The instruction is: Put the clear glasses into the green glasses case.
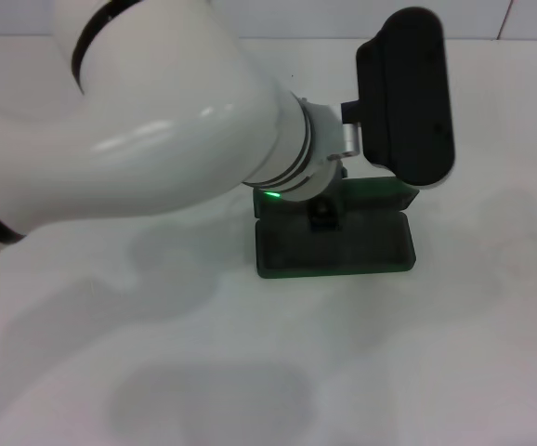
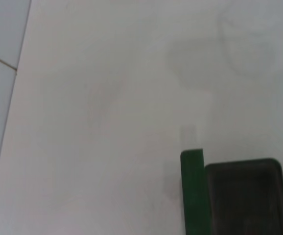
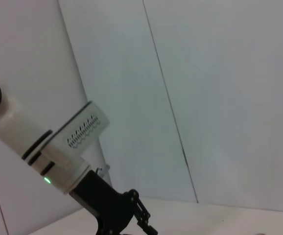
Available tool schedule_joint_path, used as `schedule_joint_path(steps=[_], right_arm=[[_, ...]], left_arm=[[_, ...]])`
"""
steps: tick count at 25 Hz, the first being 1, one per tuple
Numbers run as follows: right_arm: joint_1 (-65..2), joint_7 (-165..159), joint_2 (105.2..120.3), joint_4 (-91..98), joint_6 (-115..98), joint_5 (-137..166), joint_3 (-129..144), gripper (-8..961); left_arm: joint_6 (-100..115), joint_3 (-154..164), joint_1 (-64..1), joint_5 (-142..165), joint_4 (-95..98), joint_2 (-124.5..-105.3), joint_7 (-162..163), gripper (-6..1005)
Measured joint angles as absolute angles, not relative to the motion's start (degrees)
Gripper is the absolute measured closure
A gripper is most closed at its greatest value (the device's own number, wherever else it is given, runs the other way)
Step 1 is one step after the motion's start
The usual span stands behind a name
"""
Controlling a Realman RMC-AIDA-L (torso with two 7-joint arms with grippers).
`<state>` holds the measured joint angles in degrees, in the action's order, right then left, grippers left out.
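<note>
The case (image 1: 335,243) lies open on the white tabletop (image 1: 417,353), a little beyond the middle of the head view. Its dark-lined tray faces up and the green lid stands along the far edge. The left wrist view shows one rounded corner of the tray and a green edge of the case (image 2: 192,191) beside it (the rest is cut off by the frame). No glasses can be made out in any view; being clear plastic, they may simply not show, and the part of the case under the arm is hidden.

The left gripper (image 1: 323,216) hangs right over the far middle of the case, with the big white left arm (image 1: 157,139) reaching across from the near left. A green light glows on its wrist ring. Only a small dark part of the gripper shows below the wrist, so I cannot tell how its jaws stand or whether they hold anything.

The right wrist view looks at a pale wall and catches the left gripper (image 3: 144,223) from the side. The right gripper itself is not visible.
</note>
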<state>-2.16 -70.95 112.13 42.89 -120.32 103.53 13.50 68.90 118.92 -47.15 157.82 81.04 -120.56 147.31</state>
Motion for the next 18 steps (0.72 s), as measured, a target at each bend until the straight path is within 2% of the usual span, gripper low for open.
schedule_joint_path(steps=[18], right_arm=[[-2.3,-65.9,112.43,43.7,-122.7,105.9,15.7,914]], left_arm=[[72.6,108.9,-44.5,161.9,98.5,-120.25,156.9,699]])
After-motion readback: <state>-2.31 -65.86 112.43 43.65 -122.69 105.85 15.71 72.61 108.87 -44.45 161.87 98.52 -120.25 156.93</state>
